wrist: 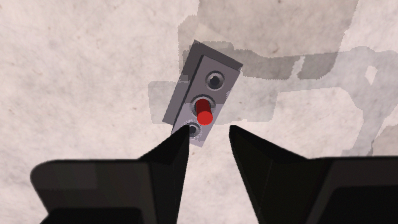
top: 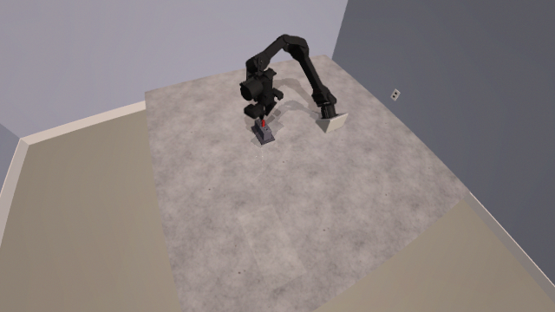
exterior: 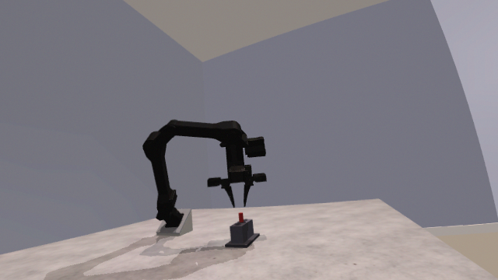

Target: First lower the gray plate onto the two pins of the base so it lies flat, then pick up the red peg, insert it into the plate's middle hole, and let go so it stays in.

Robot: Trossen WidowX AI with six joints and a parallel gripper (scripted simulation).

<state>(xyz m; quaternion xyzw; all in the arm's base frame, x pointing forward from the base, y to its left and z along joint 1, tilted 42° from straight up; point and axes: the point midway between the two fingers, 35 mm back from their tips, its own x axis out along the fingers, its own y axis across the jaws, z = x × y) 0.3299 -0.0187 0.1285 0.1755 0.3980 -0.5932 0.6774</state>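
The gray plate (exterior: 242, 232) (wrist: 220, 96) sits flat and level on the dark base (exterior: 236, 245) (wrist: 176, 102). The tops of two pins show in its outer holes in the wrist view. The red peg (top: 263, 123) (exterior: 240, 217) (wrist: 204, 116) stands upright in the plate's middle hole, with a short upper part above the plate. How deep its lower end reaches is hidden. My gripper (exterior: 240, 206) (wrist: 209, 130) is open and empty. Its fingertips are above the peg's top, one to each side, with a gap below them in the exterior view.
The arm's pale wedge-shaped mount (top: 333, 124) (exterior: 186, 222) stands on the mottled table (top: 303, 195) (exterior: 331, 241), to one side of the base. The arm arches over from it. Walls stand behind the table. Shadows of the arm lie around the base.
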